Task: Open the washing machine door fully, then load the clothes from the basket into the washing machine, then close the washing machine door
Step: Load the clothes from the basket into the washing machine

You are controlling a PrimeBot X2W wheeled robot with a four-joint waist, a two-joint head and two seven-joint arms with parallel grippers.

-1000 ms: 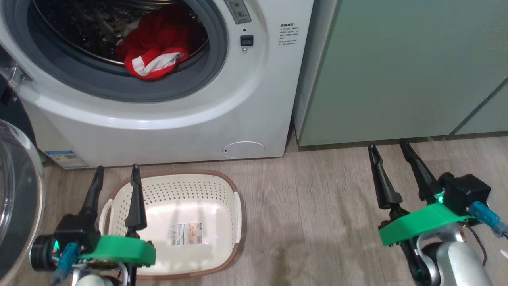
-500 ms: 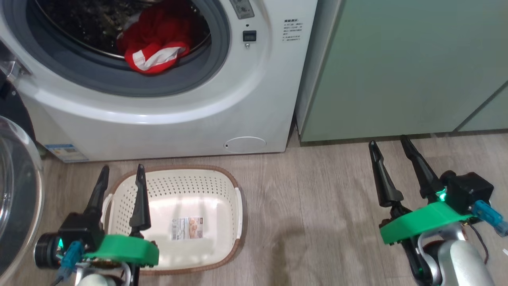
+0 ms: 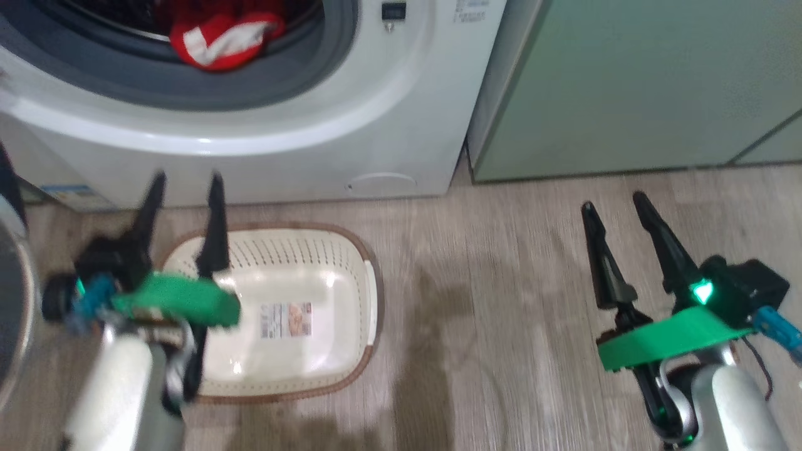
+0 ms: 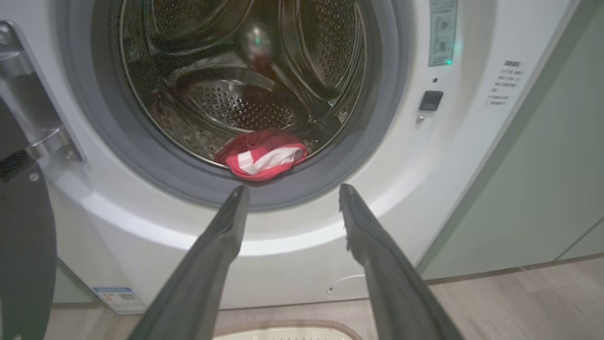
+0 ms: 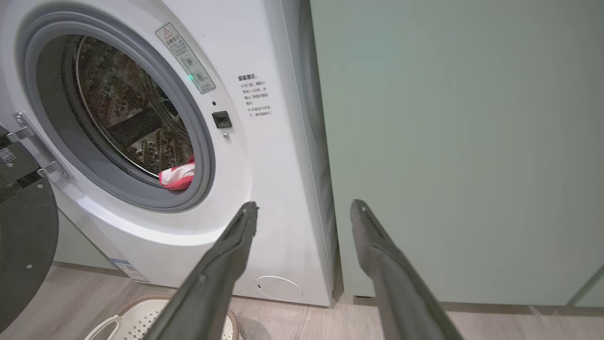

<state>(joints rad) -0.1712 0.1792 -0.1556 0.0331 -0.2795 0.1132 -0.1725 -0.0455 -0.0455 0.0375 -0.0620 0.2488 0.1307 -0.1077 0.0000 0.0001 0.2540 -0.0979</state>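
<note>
Left gripper (image 3: pixel 186 181), fingers spread and empty, hangs above the basket (image 3: pixel 366 294). Ahead of its tips, the clothes (image 4: pixel 262 158) lie at the washing machine (image 4: pixel 141 236) drum's lip, with the washing machine door (image 4: pixel 23 245) open at its left. Right gripper (image 3: pixel 613 203), equally spread, hovers over the floor (image 3: pixel 489 313).

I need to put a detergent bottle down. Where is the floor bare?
Widest bare patch: wood floor between the basket and the right gripper, in front of the green cabinet. Crowded at left: the left gripper hangs over the basket's end, with the washing machine door beside it.
</note>
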